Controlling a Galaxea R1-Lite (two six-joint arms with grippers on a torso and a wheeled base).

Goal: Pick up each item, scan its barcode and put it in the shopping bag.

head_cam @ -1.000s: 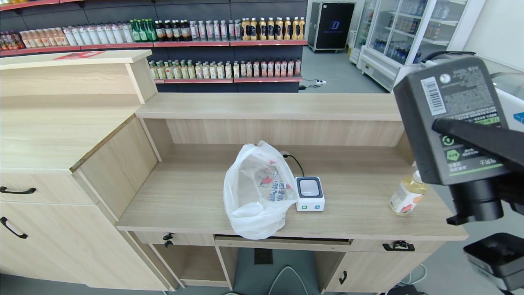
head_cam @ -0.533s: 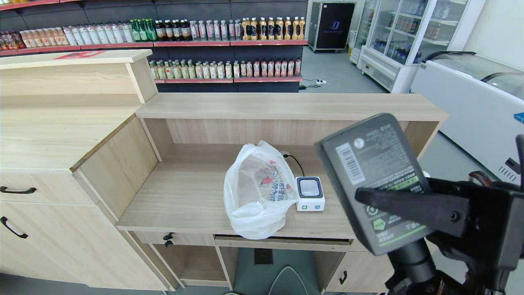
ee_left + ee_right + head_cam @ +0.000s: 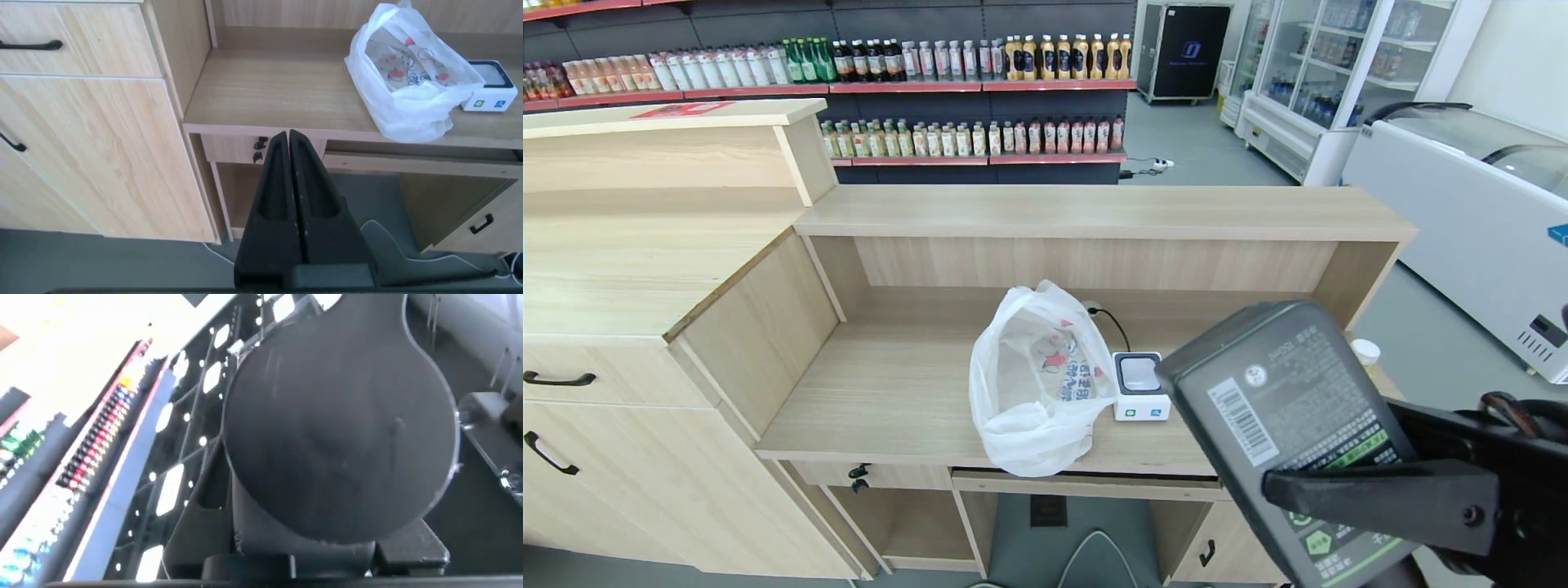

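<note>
**One dark container aloft, its barcode turned away from the scanner**

Nearest, the right gripper (image 3: 1282,490) is clamped on the dark container (image 3: 1290,384). It holds it in the air, near and to the right of the scanner (image 3: 1141,384). One finger crosses the printed face below the barcode (image 3: 1245,420), leaving the stripes uncovered. The shell looks stiff and smooth, so it is likely slippery, and heavy if full. A firm squeeze across the two broad faces suits it best, clear of the barcode. That barcode faces back toward the robot, so it probably needs turning toward the scanner's window.

The left gripper (image 3: 288,139) sits low, near and to the left of the scanner and off the front edge of the counter (image 3: 890,392), its fingers pressed together on nothing.

The shopping bag (image 3: 1037,384) slumps open against the scanner's left side. It looks thin and limp, and may fold under a dropped load.

Right of the scanner, behind the container, a small bottle (image 3: 1365,351) shows its white cap.
</note>
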